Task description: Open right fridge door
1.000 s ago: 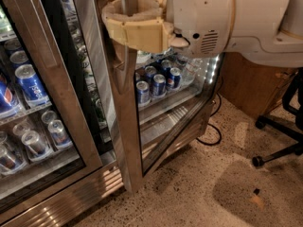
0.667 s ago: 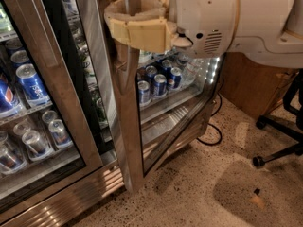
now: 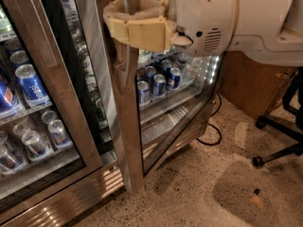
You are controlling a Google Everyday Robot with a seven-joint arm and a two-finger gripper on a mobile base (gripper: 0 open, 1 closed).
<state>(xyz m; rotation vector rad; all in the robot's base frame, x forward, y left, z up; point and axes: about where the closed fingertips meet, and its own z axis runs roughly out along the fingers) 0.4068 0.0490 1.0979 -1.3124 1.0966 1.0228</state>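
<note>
Right fridge door [image 3: 132,141]: ajar, swung out from the fridge [image 3: 71,200] toward the camera. Steel leading edge upright in mid-view; bottom rail angled back to the right, just above the floor [image 3: 189,193]. Doors counted: two, one open and one closed.

Pincer [image 3: 135,20]: one, tan, high in view, wrapped around the upright steel bar at the top of that leading edge. Open or closed: closed. Joined on its right to the white arm housing [image 3: 236,18].

Through the open door's glass: five blue cans [image 3: 158,84], upright on a wire shelf in two rows. More pale containers behind, too blurred to count.

Left door [image 3: 52,93]: closed, glass-fronted. Behind it, at least four blue cans [image 3: 31,84] on the upper shelf and at least four silver cans [image 3: 59,134] on the shelf below.

Base of fridge: ribbed steel grille under the left door.

On the speckled floor:
- one black cable [image 3: 210,134], looped near the far corner of the open door
- one black office chair [image 3: 284,126] at the right edge, with two casters [image 3: 257,161] in view
- one small tan scrap [image 3: 256,198] at lower right, well apart from the door

Behind the arm: one brown wooden panel [image 3: 246,89].
</note>
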